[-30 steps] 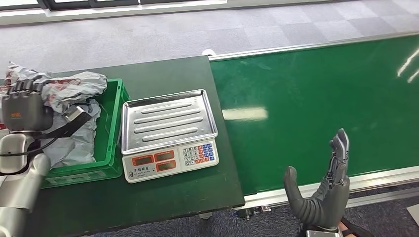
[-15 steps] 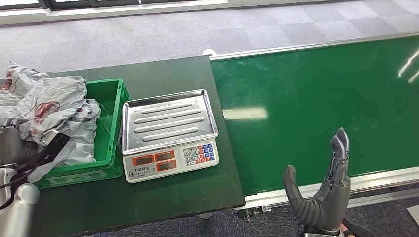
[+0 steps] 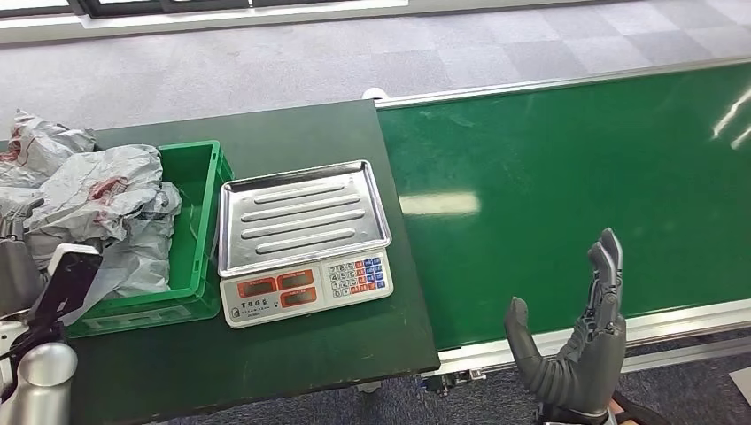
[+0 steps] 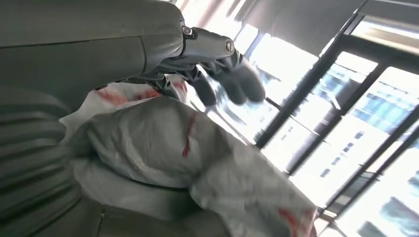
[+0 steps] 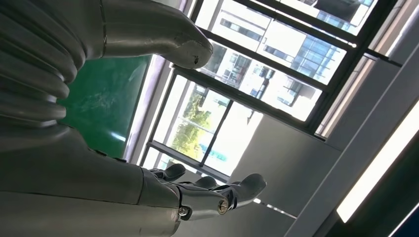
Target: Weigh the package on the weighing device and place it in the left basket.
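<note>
A crumpled grey package with red print (image 3: pixel 97 190) lies on top of several other grey bags in the green basket (image 3: pixel 199 221) at the table's left. My left hand (image 3: pixel 18 270) is low at the basket's near left corner, beside the pile. In the left wrist view the package (image 4: pixel 163 143) lies against the palm, and the fingers (image 4: pixel 227 81) stretch out straight above it without closing. The scale (image 3: pixel 305 288) stands right of the basket, its steel tray (image 3: pixel 301 212) bare. My right hand (image 3: pixel 580 341) stands upright and open at the conveyor's near edge, holding nothing.
The green conveyor belt (image 3: pixel 576 168) runs along the right of the dark table (image 3: pixel 292 354), its metal rail at the near edge. Grey bags spill over the basket's far left side (image 3: pixel 35 146). Grey carpet lies beyond the table.
My left hand has drawn back from over the basket toward the near left, and the grey package has shifted with it, against the palm. The right hand has not moved.
</note>
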Available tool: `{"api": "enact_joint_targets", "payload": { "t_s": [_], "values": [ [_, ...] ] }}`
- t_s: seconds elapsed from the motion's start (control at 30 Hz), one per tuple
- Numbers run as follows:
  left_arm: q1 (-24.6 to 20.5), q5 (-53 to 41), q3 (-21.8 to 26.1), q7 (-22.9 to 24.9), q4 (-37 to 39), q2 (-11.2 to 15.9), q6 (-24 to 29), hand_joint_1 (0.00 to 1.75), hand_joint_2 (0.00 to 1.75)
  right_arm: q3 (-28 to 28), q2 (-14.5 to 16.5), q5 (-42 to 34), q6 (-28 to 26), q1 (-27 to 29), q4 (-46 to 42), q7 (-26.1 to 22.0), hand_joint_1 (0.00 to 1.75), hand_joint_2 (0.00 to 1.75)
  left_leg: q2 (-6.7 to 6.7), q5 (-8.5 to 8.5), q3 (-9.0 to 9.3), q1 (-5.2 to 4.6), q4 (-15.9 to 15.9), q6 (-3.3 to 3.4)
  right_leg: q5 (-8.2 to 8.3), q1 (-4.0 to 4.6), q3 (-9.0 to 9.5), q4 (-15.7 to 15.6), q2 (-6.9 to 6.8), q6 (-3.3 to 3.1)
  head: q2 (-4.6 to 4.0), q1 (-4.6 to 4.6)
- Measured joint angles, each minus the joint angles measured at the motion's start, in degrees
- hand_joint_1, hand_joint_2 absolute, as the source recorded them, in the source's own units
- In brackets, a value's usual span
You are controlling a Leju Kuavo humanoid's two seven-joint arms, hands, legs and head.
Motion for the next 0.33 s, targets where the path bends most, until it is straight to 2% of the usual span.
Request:
{"api": "enact_joint_targets", "payload": {
  "t_s": [0.07,0.13,0.27,0.33],
  "values": [
    [2.1,8.4,-1.5,-3.4,-5.2,-2.4,-0.6,0.0,0.0,-0.1,0.4,-0.1,0.2,-0.1,0.0,-0.1,0.0,1.75,-0.02,-0.04,0.0,-0.04,0.0,0.03,-0.02,-0.03,0.01,0.0,-0.02,0.03,0.0,0.0],
    [4.0,12.6,-4.0,-5.8,-9.9,-4.6,0.1,0.0,0.0,-0.2,0.6,-0.3,0.3,-0.2,0.0,-0.1,0.0,1.75,-0.05,-0.07,0.0,-0.06,0.0,0.06,-0.05,-0.06,0.03,0.0,-0.05,0.07,0.0,-0.01],
    [6.2,16.3,-10.4,-9.5,-17.6,-8.4,3.0,0.0,0.0,-0.3,0.8,-0.3,0.5,-0.5,0.0,-0.4,0.0,0.0,-0.09,-0.15,-0.18,-0.08,0.0,0.13,-0.07,-0.09,0.08,0.0,-0.11,0.11,0.0,0.0],
    [6.4,17.5,-12.6,-10.3,-19.9,-9.6,3.5,0.0,0.0,-0.3,0.9,-0.4,0.5,-0.7,0.1,-0.5,0.0,0.0,-0.08,-0.2,-0.36,-0.08,0.0,0.14,-0.1,-0.09,0.12,0.0,-0.12,0.14,0.0,0.0]
  ]
}}
